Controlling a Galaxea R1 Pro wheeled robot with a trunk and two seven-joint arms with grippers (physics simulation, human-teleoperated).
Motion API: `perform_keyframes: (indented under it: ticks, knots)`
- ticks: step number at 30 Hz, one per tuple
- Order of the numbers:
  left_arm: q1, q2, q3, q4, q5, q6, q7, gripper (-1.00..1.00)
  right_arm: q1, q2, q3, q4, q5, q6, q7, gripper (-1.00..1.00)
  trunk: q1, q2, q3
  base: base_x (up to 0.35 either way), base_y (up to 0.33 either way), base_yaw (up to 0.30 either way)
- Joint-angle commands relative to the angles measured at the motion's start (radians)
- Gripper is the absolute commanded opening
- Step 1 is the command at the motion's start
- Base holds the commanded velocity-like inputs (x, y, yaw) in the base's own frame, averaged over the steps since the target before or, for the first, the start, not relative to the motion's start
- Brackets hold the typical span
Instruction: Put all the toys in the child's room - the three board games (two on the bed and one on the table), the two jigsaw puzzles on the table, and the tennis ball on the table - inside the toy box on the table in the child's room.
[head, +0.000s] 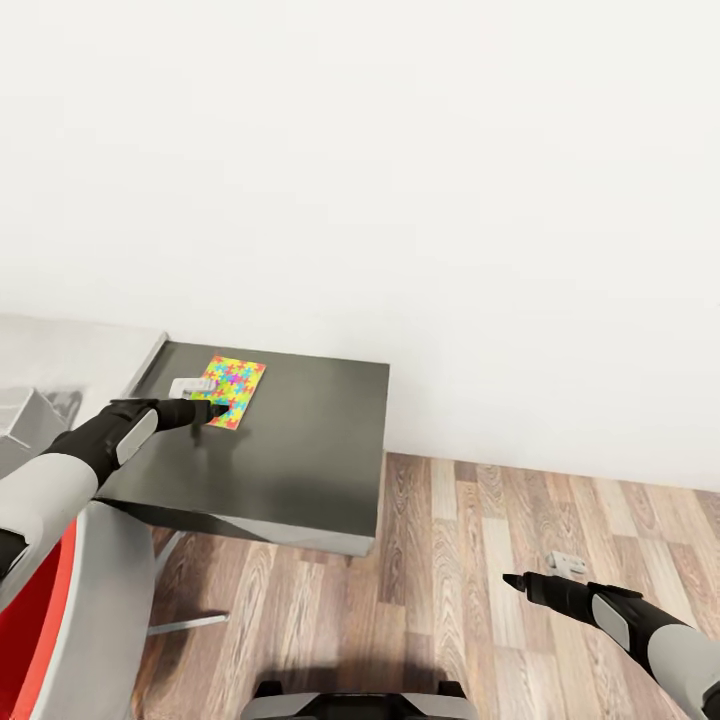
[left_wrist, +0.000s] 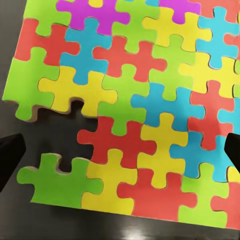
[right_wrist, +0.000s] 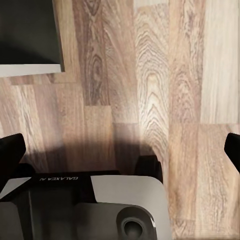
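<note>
One jigsaw puzzle (left_wrist: 135, 110) on dark table (head: 300, 460), left claw (head: 212, 409) apparently just above it

jigsaw puzzle (left_wrist: 135, 110) cropped by frame, left pincer (head: 212, 408) covering its corner

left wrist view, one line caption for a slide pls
Open left claw poised over the jigsaw puzzle lying flat on the dark cabinet top.

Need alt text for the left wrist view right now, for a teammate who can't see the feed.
A jigsaw puzzle of interlocking red, yellow, green, blue and purple pieces lies flat on the dark grey table, seen close from above. The left gripper is open, one dark fingertip at each side edge of the picture, straddling the puzzle's near edge, where a notch shows a missing piece.
</note>
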Motion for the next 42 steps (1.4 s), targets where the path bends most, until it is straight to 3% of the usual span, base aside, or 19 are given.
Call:
perform_keyframes:
  ticks: [1,28,42]
  knots:
    - [0.0,0.001,-0.009,0.0,0.002,0.005,-0.001,1.0,0.0,-0.001,0.005,-0.001,-0.01,0.007,0.002,1.0,0.0,-0.001,-0.002,-0.075,-0.037,0.0]
    - [0.0,-0.001,-0.008,-0.001,0.002,0.005,-0.001,1.0,0.0,-0.001,0.005,0.0,-0.01,0.007,0.002,1.0,0.0,-0.001,-0.002,-0.131,-0.098,0.0]
    - [0.001,-0.003,-0.007,-0.001,0.002,0.005,-0.001,1.0,0.0,-0.002,0.005,0.0,-0.01,0.007,0.002,1.0,0.0,-0.001,-0.002,-0.037,-0.047,0.0]
